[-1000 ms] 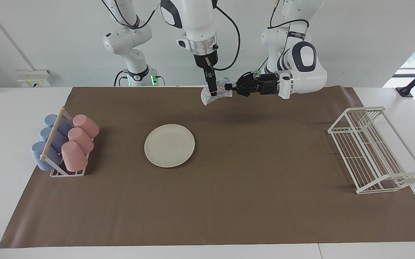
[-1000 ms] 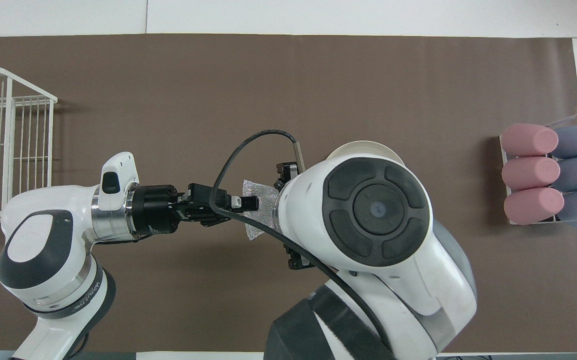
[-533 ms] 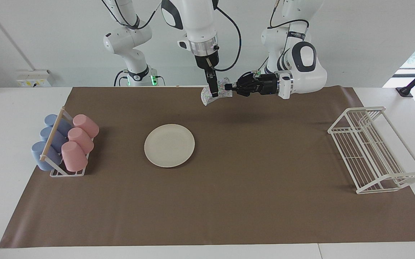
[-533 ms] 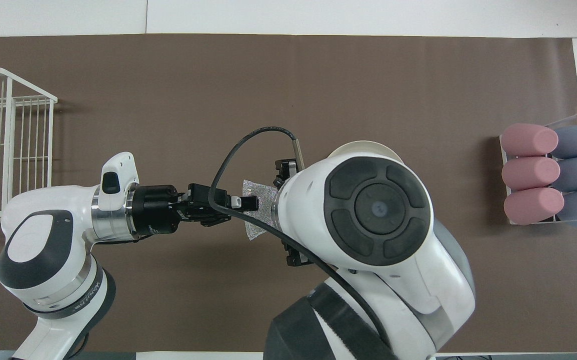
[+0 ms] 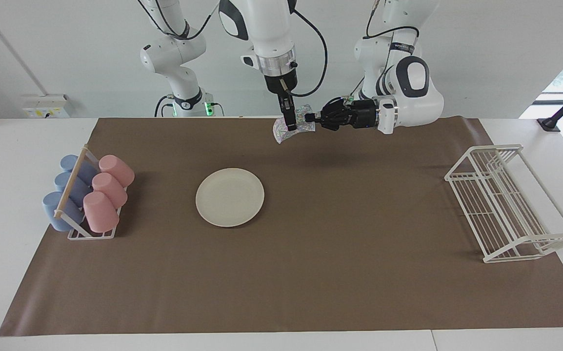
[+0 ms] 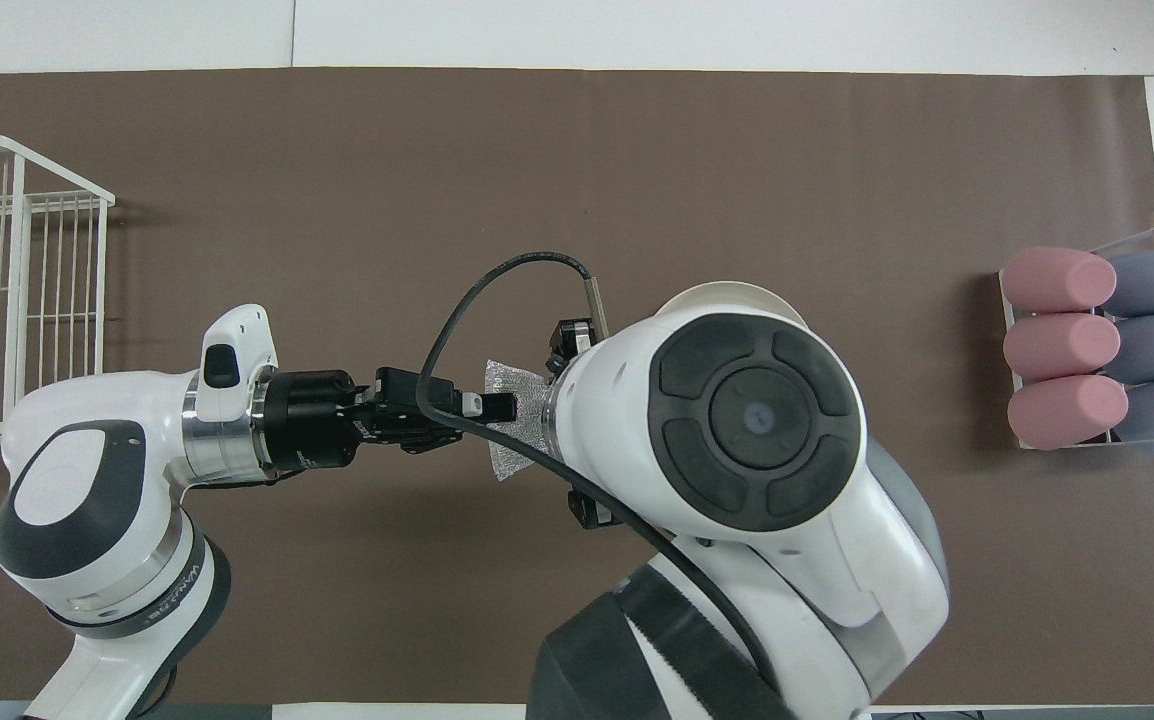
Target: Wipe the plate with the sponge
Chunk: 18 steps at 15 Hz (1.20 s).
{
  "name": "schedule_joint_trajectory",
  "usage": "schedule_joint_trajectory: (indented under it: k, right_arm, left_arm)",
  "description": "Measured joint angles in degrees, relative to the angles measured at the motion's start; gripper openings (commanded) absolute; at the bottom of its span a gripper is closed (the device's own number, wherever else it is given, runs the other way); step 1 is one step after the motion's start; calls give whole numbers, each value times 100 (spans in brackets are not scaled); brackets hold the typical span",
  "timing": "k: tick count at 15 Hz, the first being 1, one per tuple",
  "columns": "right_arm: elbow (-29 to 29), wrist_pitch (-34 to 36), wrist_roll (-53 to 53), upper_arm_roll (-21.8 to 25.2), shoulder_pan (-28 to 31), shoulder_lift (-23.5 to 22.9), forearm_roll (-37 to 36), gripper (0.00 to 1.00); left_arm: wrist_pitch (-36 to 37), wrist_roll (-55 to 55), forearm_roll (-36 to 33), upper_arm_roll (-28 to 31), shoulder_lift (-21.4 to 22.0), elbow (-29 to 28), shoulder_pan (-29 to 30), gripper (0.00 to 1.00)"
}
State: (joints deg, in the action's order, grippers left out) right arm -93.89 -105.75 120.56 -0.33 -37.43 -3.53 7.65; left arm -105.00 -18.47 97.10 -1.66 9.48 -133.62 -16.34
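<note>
Glittery sponge (image 5: pixel 293 127) between both grippers, plate (image 5: pixel 230 197) half-hidden overhead

My two arms (image 5: pixel 271 29) are glossy white with dark grey joint caps, silver wrist rings and black grippers; a black cable (image 6: pixel 497 290) loops at frame centre.

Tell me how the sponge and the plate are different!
The sponge is small, floppy and speckled with colours; the plate is much bigger, round, stiff-looking and plain cream. The sponge hangs up in the air over the brown mat, between the left claw and the right claw, while the plate lies flat on the mat. The sponge is crumpled; the plate is smooth.
</note>
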Motion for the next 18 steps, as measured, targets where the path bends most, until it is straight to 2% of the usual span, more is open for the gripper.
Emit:
schedule_joint_trajectory:
  k: [8,9,10,13,18]
  right_arm:
    - [-33,-9,0,0,0,-4,0,0]
    - [-34,-9,0,0,0,-4,0,0]
    - [-35,-9,0,0,0,-4,0,0]
    - [-40,-9,0,-4,-1,-4,0,0]
    - [-72,-9,-3,-3,-1,-4,0,0]
  left_arm:
    - [1,0,0,0,20,-52,-26,0]
    - [1,0,0,0,21,-55,-28,9]
    - [1,0,0,0,21,-57,-31,99]
    - [-30,208,-33,7,51,-57,-34,100]
    - [-148,599,-624,99,211,-56,77,100]
